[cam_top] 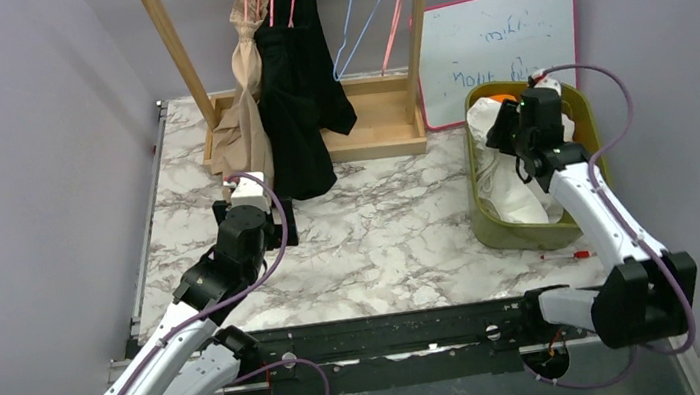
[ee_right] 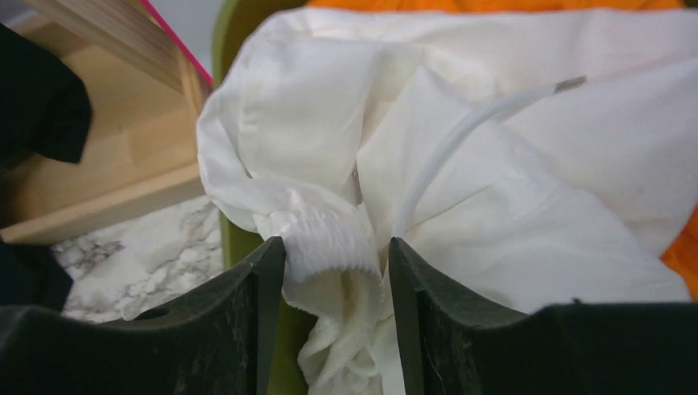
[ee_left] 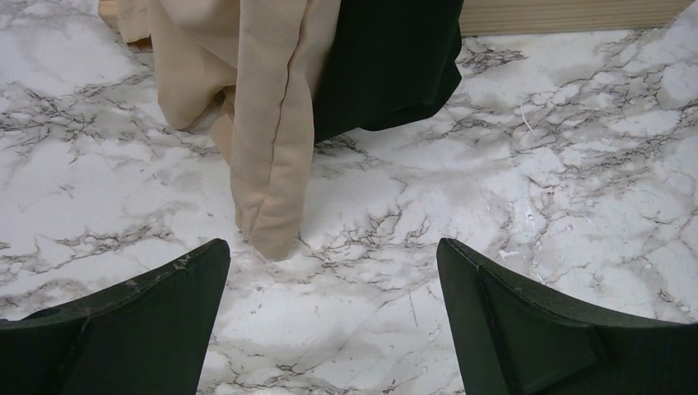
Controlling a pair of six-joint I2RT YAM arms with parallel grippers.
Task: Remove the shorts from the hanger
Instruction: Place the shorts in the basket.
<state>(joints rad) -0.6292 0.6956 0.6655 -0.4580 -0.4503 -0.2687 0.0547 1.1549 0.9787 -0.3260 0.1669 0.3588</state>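
A wooden rack point(cam_top: 372, 124) stands at the far side of the marble table point(cam_top: 382, 244). Just right of it leans a whiteboard point(cam_top: 498, 43) (pink-edged, blue scribbles). Right of the rack and nearer sits an olive-green bin point(cam_top: 522, 235); nearer yet, a small red pen point(cam_top: 575, 254).

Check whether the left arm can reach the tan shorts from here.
Probably yes. The open left gripper faces the tan shorts, whose leg trails onto the marble table just ahead; nothing stands between. The black shorts hang beside them.
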